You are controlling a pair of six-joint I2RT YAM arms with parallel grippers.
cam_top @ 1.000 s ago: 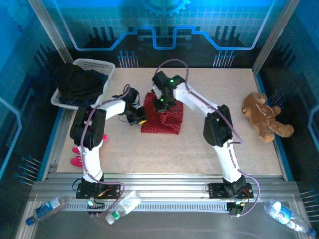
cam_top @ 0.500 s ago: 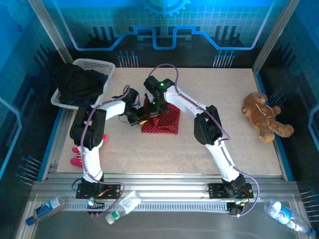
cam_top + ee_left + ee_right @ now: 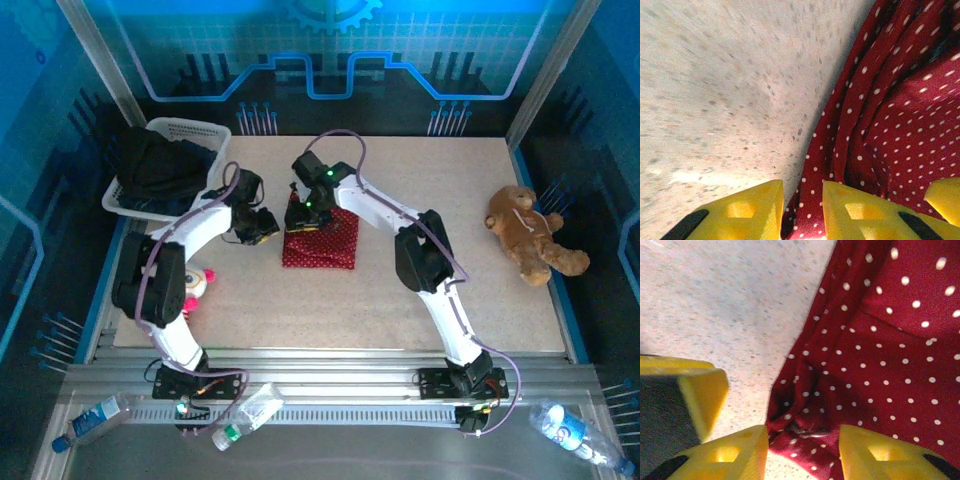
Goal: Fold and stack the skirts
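Observation:
The red skirt with white dots (image 3: 322, 240) lies folded on the table, a little left of centre. My left gripper (image 3: 262, 228) sits at its left edge. In the left wrist view the yellow fingers (image 3: 747, 215) stand a little apart, and the left gripper (image 3: 802, 212) is empty. My right gripper (image 3: 303, 214) hovers over the skirt's upper-left corner. In the right wrist view the right gripper (image 3: 804, 452) is partly open over a bunched corner of the red skirt (image 3: 880, 355). More dark skirts (image 3: 158, 165) fill the white basket (image 3: 195, 128).
A brown teddy bear (image 3: 530, 238) lies at the right edge of the table. A small pink-and-white plush toy (image 3: 196, 283) sits beside the left arm. Plastic bottles (image 3: 245, 413) lie on the metal frame in front. Bare tabletop extends in front of the skirt.
Both grippers were shut on the skirt's left edge and now stand open. The left arm has swung back to the left, uncovering the plush toy. The skirt lies narrower.

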